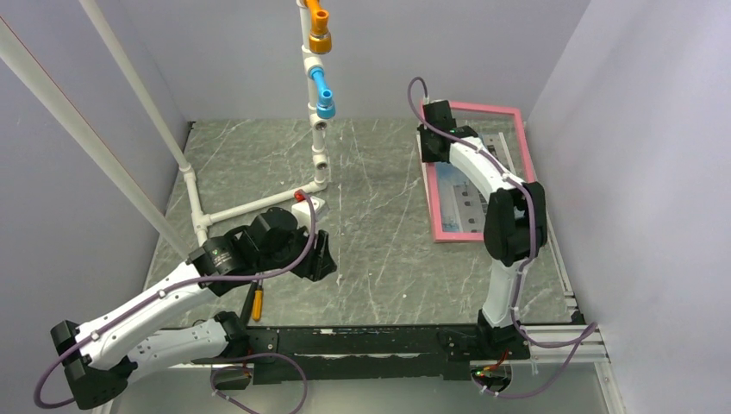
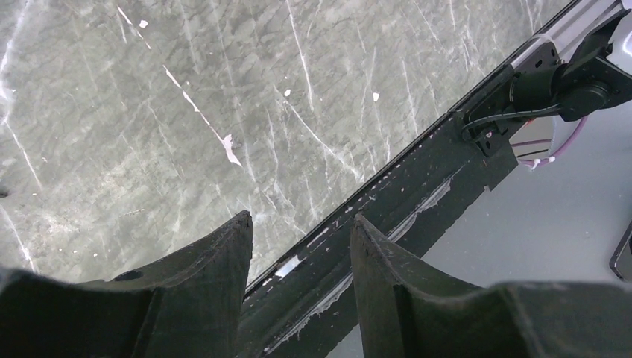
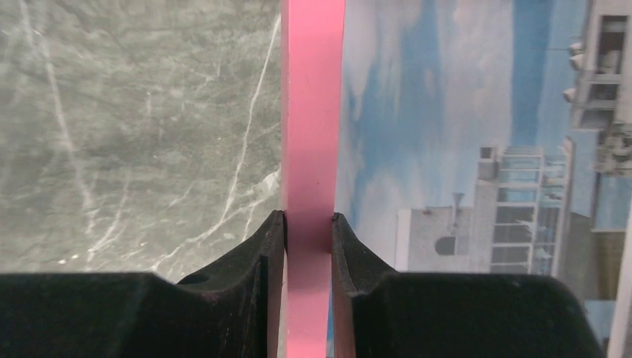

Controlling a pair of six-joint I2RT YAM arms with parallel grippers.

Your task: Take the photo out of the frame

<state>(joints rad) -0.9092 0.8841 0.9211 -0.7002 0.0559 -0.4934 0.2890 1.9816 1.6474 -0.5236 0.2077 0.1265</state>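
Pink rectangular picture frame (image 1: pixel 457 235), upper right, is pinched at one rail by the right gripper (image 3: pixel 308 220); a firm, level hold should spare the paper photo of a white building (image 3: pixel 447 112).

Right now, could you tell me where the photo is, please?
In the top view, the photo lies inside the pink frame at the far right of the table; the right gripper clamps the frame's left rail.
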